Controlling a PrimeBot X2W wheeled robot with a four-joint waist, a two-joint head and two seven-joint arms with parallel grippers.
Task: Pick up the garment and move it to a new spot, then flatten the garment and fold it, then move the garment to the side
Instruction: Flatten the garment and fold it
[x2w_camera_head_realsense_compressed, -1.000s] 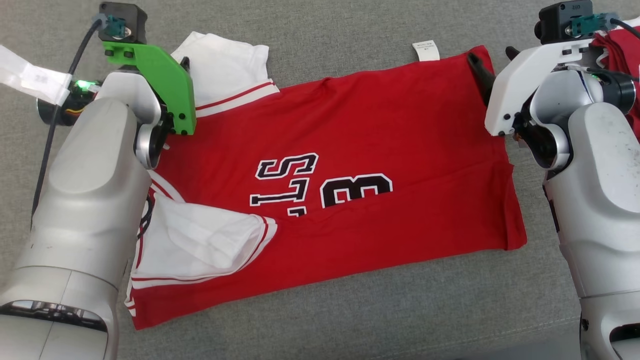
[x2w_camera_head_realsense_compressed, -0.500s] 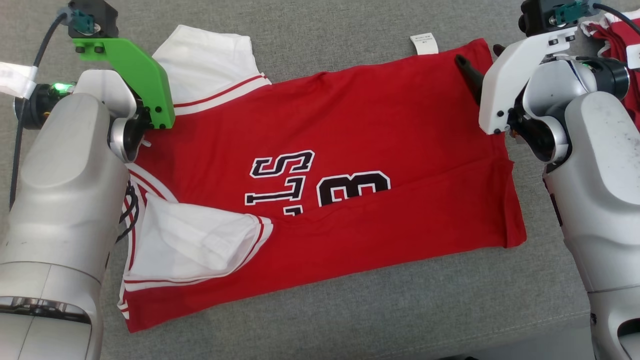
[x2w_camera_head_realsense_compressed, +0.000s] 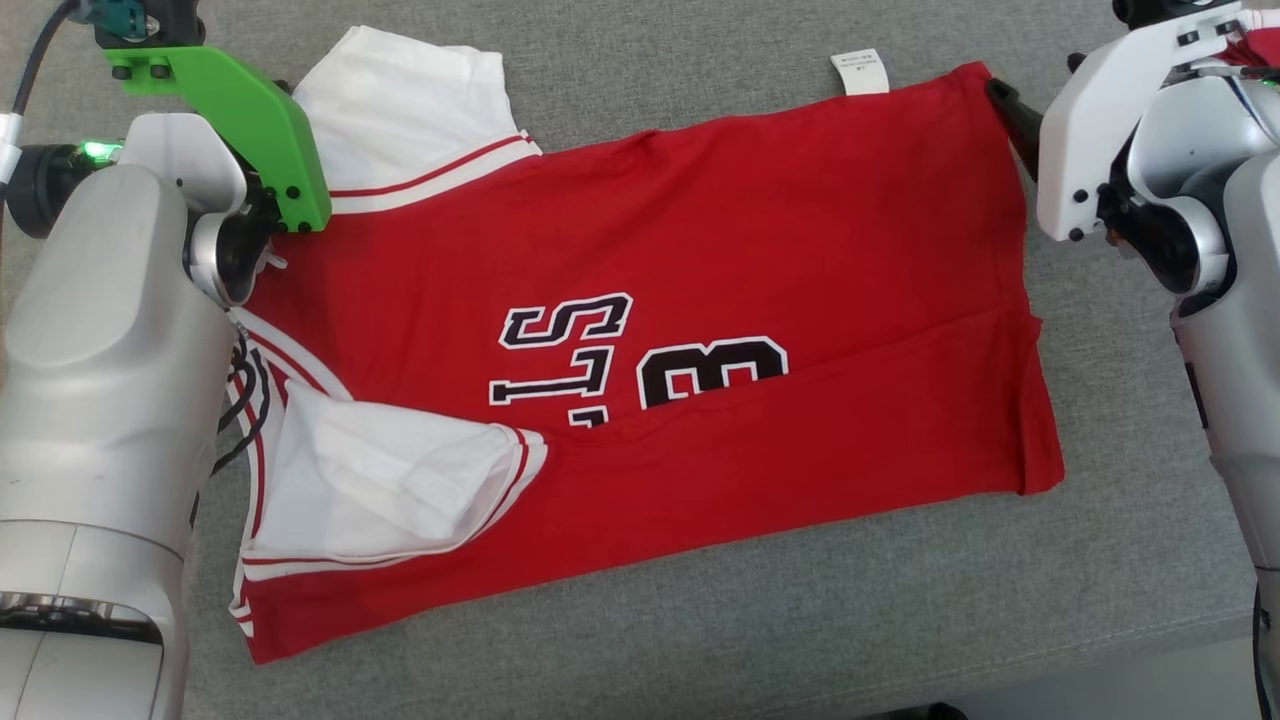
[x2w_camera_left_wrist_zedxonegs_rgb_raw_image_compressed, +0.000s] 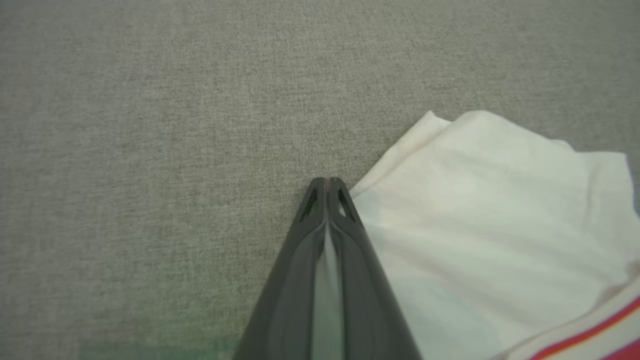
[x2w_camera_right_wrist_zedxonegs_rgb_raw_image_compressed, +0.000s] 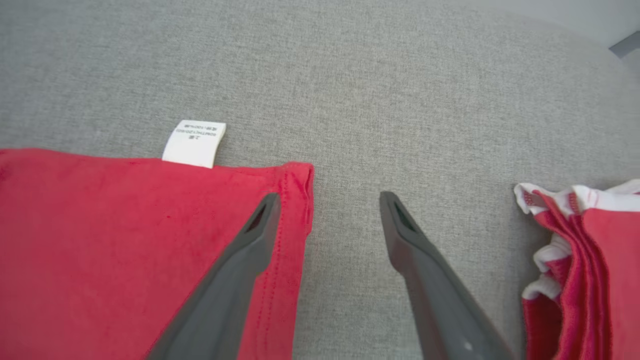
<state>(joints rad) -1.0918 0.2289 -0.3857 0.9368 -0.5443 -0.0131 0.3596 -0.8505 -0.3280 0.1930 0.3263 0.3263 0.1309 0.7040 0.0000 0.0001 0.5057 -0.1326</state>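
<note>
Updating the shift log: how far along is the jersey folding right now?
Done: the jersey lies flat, its near edge folded over the lettering. In hand: the left gripper is shut at the edge of the white sleeve; the right gripper is open, straddling the far hem corner. Left: grip that corner, finish folding, move it aside.

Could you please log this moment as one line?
garment: spread on grey surface | left gripper: jaws shut beside white sleeve, grip unclear | right gripper: jaws open, straddling garment's corner
</note>
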